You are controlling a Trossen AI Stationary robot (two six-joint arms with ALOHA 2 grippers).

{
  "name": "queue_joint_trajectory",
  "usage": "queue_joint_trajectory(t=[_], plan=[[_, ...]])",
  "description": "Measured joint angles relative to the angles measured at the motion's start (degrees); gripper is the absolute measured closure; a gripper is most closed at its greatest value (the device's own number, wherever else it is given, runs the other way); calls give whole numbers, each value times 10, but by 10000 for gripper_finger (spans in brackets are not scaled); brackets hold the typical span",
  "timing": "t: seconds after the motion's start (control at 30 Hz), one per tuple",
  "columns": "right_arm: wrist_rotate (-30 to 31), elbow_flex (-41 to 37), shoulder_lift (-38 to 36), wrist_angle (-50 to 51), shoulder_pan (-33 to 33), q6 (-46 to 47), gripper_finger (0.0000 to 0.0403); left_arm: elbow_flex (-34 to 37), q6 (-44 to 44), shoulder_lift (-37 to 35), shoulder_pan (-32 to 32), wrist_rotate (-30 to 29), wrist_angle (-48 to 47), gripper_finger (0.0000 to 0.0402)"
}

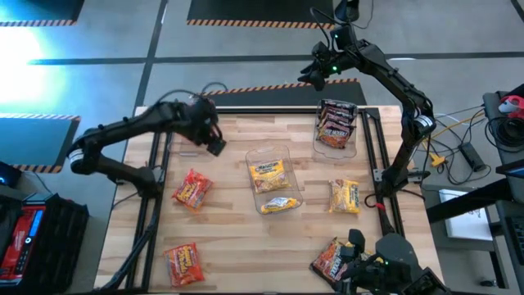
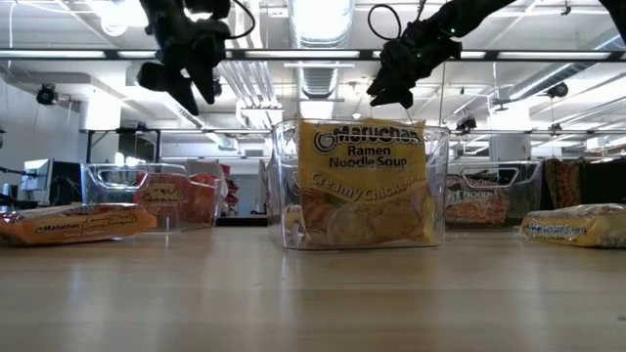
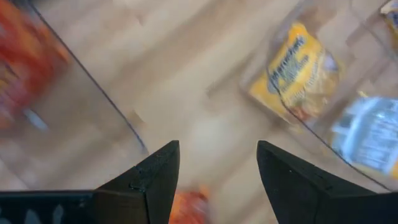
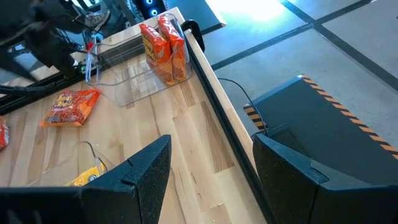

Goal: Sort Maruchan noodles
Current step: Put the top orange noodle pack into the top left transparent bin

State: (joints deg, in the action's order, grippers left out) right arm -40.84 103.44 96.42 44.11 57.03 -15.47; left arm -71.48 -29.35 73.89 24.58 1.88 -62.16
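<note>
- Plainly, the noodles are scattered over the tabletop point(image 1: 246, 246): seen from overhead, a red packet point(image 1: 191, 190) lies at about 9 o'clock, another red one point(image 1: 183, 264) at 7, a yellow packet point(image 1: 345, 197) at 3, and a dark packet point(image 1: 332, 260) at 5.
- Some look already sorted: yellow packets stand in the centre bin point(image 1: 273, 178), dark ones in the bin point(image 1: 336, 124) at 1 o'clock, and the right wrist view shows red ones upright in a clear bin point(image 4: 163, 48) at the tabletop's edge.
- The left gripper point(image 1: 214, 144) hangs at about 10 o'clock, between the red packet and the centre bin, released and holding nothing.
- The right gripper point(image 1: 318, 72) is up past the 1 o'clock bin, beyond the tabletop's far edge, jaws apart and empty.
- Handling, as I judge it: each packet should be light, with slick crinkly film over a brittle noodle block (a hard pinch could crack it).
- A loose packet lies flat, so the likeliest hold is across its short width near the middle, fingers straddling both long edges; gripping a sealed end alone risks the film slipping or the packet drooping.
- The nearest loose packet for the left gripper appears to be the red one at 9 o'clock.
</note>
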Motion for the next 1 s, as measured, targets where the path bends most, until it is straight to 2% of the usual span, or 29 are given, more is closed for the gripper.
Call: queue_joint_trajectory(t=[0.13, 0.3, 0.5, 0.7, 1.0], plan=[[0, 0, 0, 0, 0, 0, 188, 5, -104, 6, -72, 1, -35, 205], [0, 0, 0, 0, 0, 0, 188, 11, -191, 8, -138, -2, -105, 205], [0, 0, 0, 0, 0, 0, 188, 44, -205, 7, -184, -16, -150, 205], [0, 0, 0, 0, 0, 0, 188, 139, -210, -13, -224, -9, -140, 205], [0, 0, 0, 0, 0, 0, 188, 290, -256, -86, -252, -8, -7, 205]])
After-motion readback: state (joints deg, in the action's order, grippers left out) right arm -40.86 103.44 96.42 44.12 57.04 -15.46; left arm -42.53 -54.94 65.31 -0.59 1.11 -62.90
